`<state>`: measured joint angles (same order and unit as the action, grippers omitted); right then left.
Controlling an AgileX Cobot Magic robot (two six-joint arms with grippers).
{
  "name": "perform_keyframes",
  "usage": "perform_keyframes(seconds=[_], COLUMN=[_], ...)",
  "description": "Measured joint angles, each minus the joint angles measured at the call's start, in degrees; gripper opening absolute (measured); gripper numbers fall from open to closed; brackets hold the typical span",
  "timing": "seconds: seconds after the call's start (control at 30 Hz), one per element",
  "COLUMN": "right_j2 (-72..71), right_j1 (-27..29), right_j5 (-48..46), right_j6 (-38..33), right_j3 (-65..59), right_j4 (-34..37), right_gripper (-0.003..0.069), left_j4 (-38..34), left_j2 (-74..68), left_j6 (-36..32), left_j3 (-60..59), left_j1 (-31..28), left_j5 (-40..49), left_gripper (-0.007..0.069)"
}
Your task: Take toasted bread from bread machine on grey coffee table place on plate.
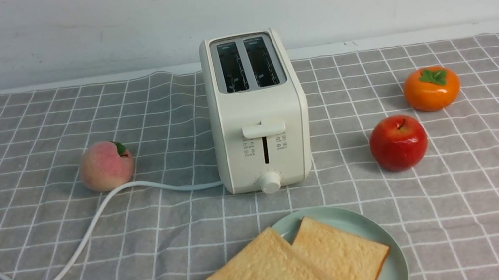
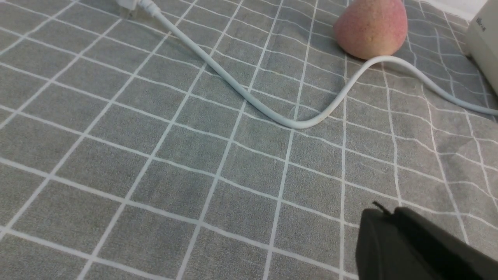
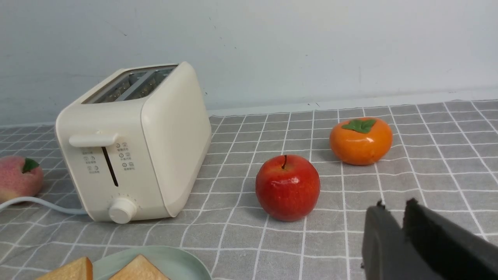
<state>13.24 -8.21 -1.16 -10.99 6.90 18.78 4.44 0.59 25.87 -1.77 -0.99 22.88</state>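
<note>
On plate [image 1: 391, 277], toasted bread [image 1: 295, 273] flat (corners toward toaster [image 1: 258, 113]), jaws narrow, empty.

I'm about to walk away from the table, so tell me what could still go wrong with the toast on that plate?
1. The front slice of toasted bread overlaps the other slice and overhangs the plate rim on the left; a nudge might tip it onto the grey coffee table.
2. The white power cord snakes loosely across the cloth beside the peach; an arm pulling back could snag it and shift the bread machine.
</note>
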Motion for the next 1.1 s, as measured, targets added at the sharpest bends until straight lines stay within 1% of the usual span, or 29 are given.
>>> perform_keyframes(seconds=[0.37, 0.53, 0.63, 0.77, 0.83, 0.87, 1.1], right_j2=[-0.67, -3.39, -6.03, -10.33, -12.4, -13.12, -13.74], right_j1=[0.0, 0.0, 0.57, 1.98, 2.26, 2.33, 2.62], right_j5=[-0.07, -1.27, -3.47, -9.5, -17.29, -19.69, -21.25], right_j6=[0.0, -2.44, -3.76, -2.9, -2.77, -2.83, -3.01], right_j3=[0.0, -0.13, -1.85, -6.9, -8.2, -8.16, -7.86], right_j4=[0.0, -2.1, -3.14, -2.5, -2.62, -2.73, -3.17], right_gripper=[0.0092, 0.0096, 0.01, 0.0105, 0.0107, 0.0108, 0.0114], left_j4=[0.05, 0.07, 0.14, 0.19, 0.19, 0.19, 0.19], left_j2=[0.0, 0.0, 0.0, 0.0, 0.0, 0.0, 0.0], left_j6=[0.0, 0.0, 0.0, 0.0, 0.0, 0.0, 0.0], left_j3=[0.0, 0.0, 0.0, 0.0, 0.0, 0.0, 0.0], left_j1=[0.0, -0.11, -0.11, -0.11, -0.11, -0.11, -0.11], left_j5=[0.0, 0.0, 0.05, 0.05, 0.05, 0.05, 0.1], left_gripper=[0.0038, 0.0042, 0.0048, 0.0052, 0.0053, 0.0055, 0.006])
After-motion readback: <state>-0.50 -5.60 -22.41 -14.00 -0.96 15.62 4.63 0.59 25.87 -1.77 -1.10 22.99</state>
